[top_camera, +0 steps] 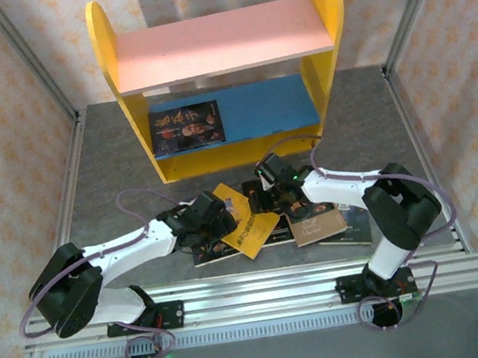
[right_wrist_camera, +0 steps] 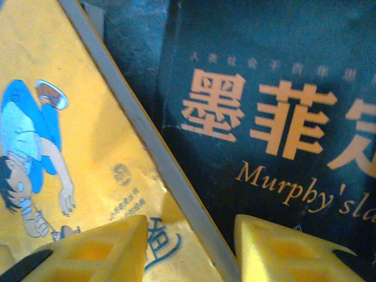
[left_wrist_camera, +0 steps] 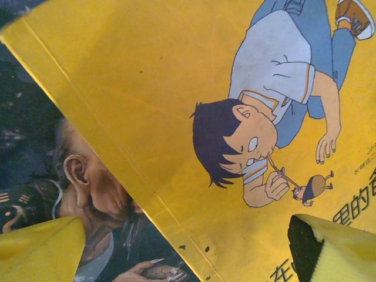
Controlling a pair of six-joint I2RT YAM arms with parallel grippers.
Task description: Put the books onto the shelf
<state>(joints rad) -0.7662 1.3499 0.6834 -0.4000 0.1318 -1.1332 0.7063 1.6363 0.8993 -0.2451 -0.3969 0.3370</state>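
Books (top_camera: pixel 303 223): most lie in a loose overlapping pile flat on the worktop (top_camera: pixel 113 170), in front of the shelf (top_camera: pixel 328 6), apart from its front lip. One dark book (top_camera: pixel 187 127) already lies flat on the shelf's blue lower board (top_camera: pixel 269 108), at the left-panel end. The pink upper board (top_camera: pixel 220 44) is bare.

In the pile, the yellow cartoon book (top_camera: pixel 247 222) sits on top, turned cornerwise to the shelf front. A brown book (top_camera: pixel 316 221) lies on the side toward the shelf's right panel, and a dark portrait book (left_wrist_camera: pixel 88 194) pokes out from under the yellow one on the side toward the left panel.

Left end effector (top_camera: pixel 215 213) is over the pile's left-panel end. In my left wrist view the fingertips (left_wrist_camera: pixel 41 247) are spread wide over the yellow cover and the portrait cover, with nothing between them.

Right end effector (top_camera: pixel 267 191) is over the pile's edge nearest the shelf. In my right wrist view the fingertips (right_wrist_camera: pixel 111 247) stand apart with a clear gap. The yellow book's grey edge runs through that gap, and a dark "Murphy's" cover (right_wrist_camera: pixel 264 117) lies just beside it. I can't tell whether either pad touches the book.
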